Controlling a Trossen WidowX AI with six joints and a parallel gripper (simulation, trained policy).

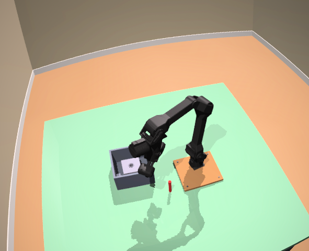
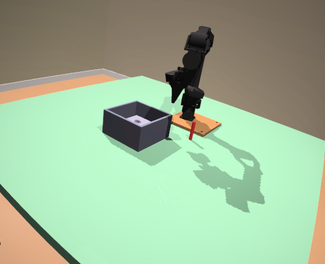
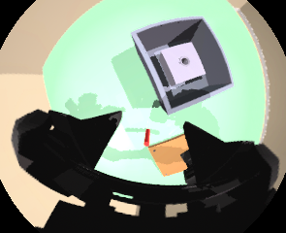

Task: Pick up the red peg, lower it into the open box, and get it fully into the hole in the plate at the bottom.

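The red peg (image 1: 169, 186) (image 2: 192, 130) (image 3: 147, 137) stands upright on the green table, outside the box, between the box and the robot's base plate. The open grey box (image 1: 134, 182) (image 2: 119, 127) (image 3: 217, 58) holds a pale plate (image 1: 126, 168) (image 2: 143, 120) (image 3: 174, 63) at its bottom. The hole (image 1: 131, 165) (image 3: 184, 61) in the plate shows empty. My gripper (image 3: 153, 118) is wide open with nothing between its fingers. It hangs above the table, higher than the peg and not around it. In the top view the arm covers part of the box's right side.
The orange base plate (image 1: 211, 172) (image 2: 210, 125) (image 3: 167, 157) lies close beside the peg, with the arm's foot on it. The box's walls rise around the pale plate, and its near side wall stands a short way from the peg. Arm shadows fall across the table.
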